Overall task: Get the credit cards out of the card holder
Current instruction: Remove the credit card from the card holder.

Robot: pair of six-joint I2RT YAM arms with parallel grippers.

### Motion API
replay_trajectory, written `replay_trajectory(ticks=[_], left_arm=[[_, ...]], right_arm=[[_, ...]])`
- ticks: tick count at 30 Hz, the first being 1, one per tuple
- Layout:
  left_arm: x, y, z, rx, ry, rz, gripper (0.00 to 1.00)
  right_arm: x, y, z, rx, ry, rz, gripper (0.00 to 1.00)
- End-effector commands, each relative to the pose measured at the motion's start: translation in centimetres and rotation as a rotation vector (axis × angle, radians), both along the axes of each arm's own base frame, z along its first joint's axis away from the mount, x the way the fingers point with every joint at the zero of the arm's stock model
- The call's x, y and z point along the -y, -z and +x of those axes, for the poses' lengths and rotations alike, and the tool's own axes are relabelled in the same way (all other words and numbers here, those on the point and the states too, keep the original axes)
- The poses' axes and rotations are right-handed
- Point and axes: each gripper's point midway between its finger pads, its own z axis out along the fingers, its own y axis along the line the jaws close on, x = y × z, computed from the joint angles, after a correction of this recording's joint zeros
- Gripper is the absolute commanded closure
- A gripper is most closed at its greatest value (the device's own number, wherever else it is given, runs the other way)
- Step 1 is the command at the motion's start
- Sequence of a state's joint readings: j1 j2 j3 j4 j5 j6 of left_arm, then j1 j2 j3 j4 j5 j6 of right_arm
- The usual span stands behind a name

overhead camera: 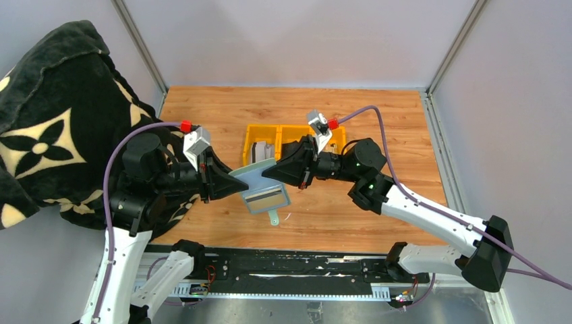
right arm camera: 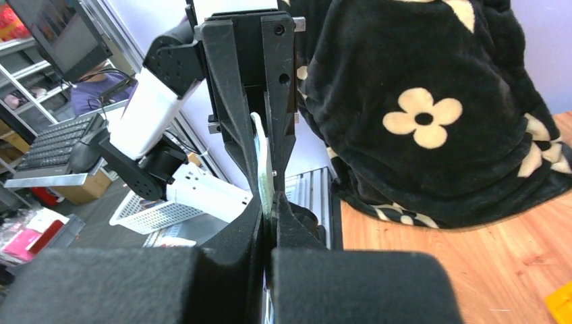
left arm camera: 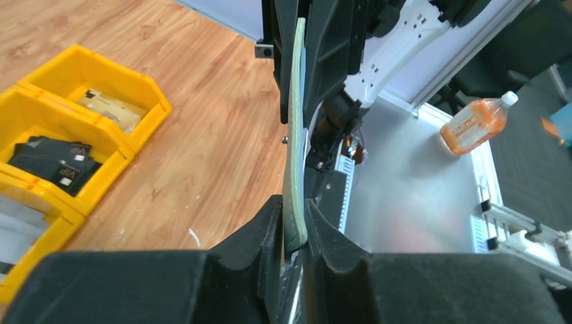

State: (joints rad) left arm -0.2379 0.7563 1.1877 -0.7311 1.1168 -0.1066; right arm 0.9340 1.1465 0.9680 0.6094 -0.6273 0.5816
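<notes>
The card holder (overhead camera: 258, 183) is held up off the worktop (overhead camera: 378, 115), just in front of the yellow tray (overhead camera: 297, 127), and is stretched open between the two arms. The left claw (overhead camera: 228, 181) is pressed together on one edge of it. The right claw (overhead camera: 268, 172) is pinched on the opposite edge, so the soft flap is seen edge-on in both wrist views.

In the top view a striped card (overhead camera: 267, 197) is seen lodged in the lower flap, with the little tab hanging below it. It is judged that at least this one card has yet to be drawn out.

In the tray, a tan-gold card (left arm camera: 111, 104) lies in the end compartment, and dark cards (left arm camera: 57, 162) lie in the middle one. Something pale grey is glimpsed in the third. Whether any of these came out of the holder cannot be told.

The task is therefore judged to be partly done at most. With both claws occupied, one would have to be freed before the lodged card could be pulled.
</notes>
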Motion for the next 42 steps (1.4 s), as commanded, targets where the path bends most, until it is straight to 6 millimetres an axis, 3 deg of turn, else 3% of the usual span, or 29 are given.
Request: replay_trajectory(ticks=[1, 3, 4, 6, 8, 9, 10, 12, 17, 25, 28, 34, 35, 36, 37, 40, 42], left_arm=[[0.5, -2.0, 0.8, -0.007, -0.049, -0.111, 0.84], [0.4, -2.0, 1.1, 0.006, -0.068, -0.113, 0.95], [0.3, -1.7, 1.4, 0.023, -0.078, -0.097, 1.0], [-0.1, -0.4, 1.5, 0.045, -0.092, -0.027, 1.0], [-0.6, 0.8, 1.6, 0.084, -0.086, 0.042, 1.0], [-0.8, 1.4, 1.4, 0.102, -0.074, 0.072, 1.0], [-1.0, 1.9, 1.3, 0.114, -0.067, 0.096, 1.0], [-1.2, 2.8, 1.2, 0.133, -0.053, 0.137, 1.0], [-1.6, 3.9, 1.3, 0.176, -0.027, 0.209, 1.0], [-1.5, 5.2, 1.7, 0.204, -0.008, 0.282, 1.0], [-1.5, 5.2, 1.7, 0.208, -0.007, 0.285, 1.0], [-1.5, 4.6, 1.4, 0.229, -0.005, 0.275, 0.97], [-1.5, 4.5, 1.3, 0.227, -0.004, 0.273, 0.87], [-1.5, 4.4, 1.2, 0.224, -0.002, 0.268, 0.66], [-1.4, 4.5, 1.1, 0.218, 0.002, 0.264, 0.57], [-1.2, 4.6, 0.5, 0.186, 0.018, 0.244, 0.2], [-1.0, 4.8, 0.0, 0.155, 0.036, 0.229, 0.15]], right_arm=[[0.2, -2.5, -1.4, -0.006, -0.044, 0.12, 1.0], [0.1, -2.1, -1.8, -0.001, -0.069, 0.101, 0.94], [0.0, -1.8, -1.9, 0.005, -0.073, 0.083, 0.83], [-0.3, -0.9, -2.2, 0.035, -0.097, -0.005, 0.64], [-0.4, -1.0, -2.6, 0.117, -0.133, -0.11, 0.52], [-0.7, -0.7, -2.4, 0.169, -0.14, -0.152, 0.5], [-0.8, 1.0, -2.3, 0.156, -0.16, -0.261, 0.49], [-0.9, 1.1, -2.1, 0.204, -0.192, -0.371, 0.44], [-1.2, 4.7, -1.4, 0.306, -0.245, -0.605, 0.31], [-2.4, 7.6, -1.6, 0.319, -0.301, -0.746, 0.27], [-2.9, 8.0, -1.4, 0.324, -0.293, -0.758, 0.36], [-3.5, 7.5, 0.0, 0.337, -0.216, -0.73, 0.9], [-3.5, 7.0, 0.0, 0.339, -0.203, -0.707, 0.97], [-3.6, 6.5, 0.1, 0.341, -0.19, -0.678, 1.0], [-3.4, 5.9, 0.1, 0.338, -0.173, -0.649, 1.0], [-2.7, 3.5, 0.4, 0.316, -0.115, -0.511, 1.0], [-2.1, 1.9, 0.4, 0.309, -0.077, -0.4, 1.0]])
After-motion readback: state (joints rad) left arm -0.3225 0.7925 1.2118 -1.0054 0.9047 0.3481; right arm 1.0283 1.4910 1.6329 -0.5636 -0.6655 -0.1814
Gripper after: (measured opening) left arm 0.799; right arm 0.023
